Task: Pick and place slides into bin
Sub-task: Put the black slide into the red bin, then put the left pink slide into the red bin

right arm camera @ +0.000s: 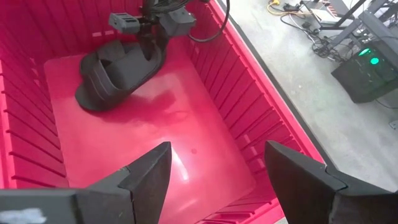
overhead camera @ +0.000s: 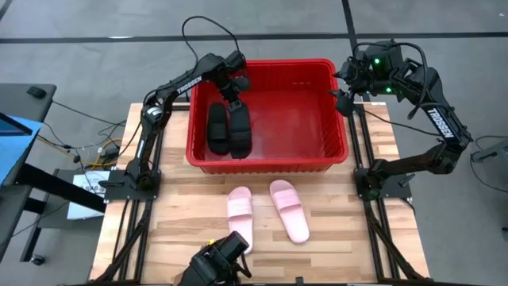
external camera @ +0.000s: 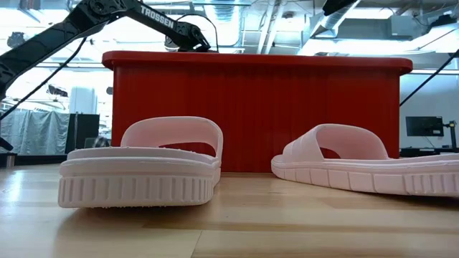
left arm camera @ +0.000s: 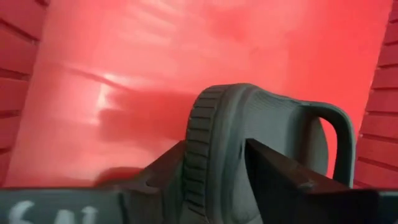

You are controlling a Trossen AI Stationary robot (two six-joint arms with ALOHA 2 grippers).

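Left gripper [overhead camera: 236, 102]: jaws parted around second black slide [overhead camera: 239, 127], being released inside bin [overhead camera: 337, 151].
Right gripper [right arm camera: 214, 177]: held wide, empty, above bin.

Four camera views cover one wooden table [overhead camera: 333, 238] and a red bin [overhead camera: 266, 161].

The high view looks straight down on the whole table, both arms and the grey floor around it. The low view sits at tabletop height, very near two pink slides [external camera: 140, 172], facing level toward the bin's outer wall [external camera: 258, 115] and the room behind. The left wrist view looks from close range onto the bin floor [left arm camera: 186, 74], a black slide [left arm camera: 249, 149] filling its foreground. The right wrist view looks down into the bin from its rim, from farther back, sharing that black slide and the bin floor.
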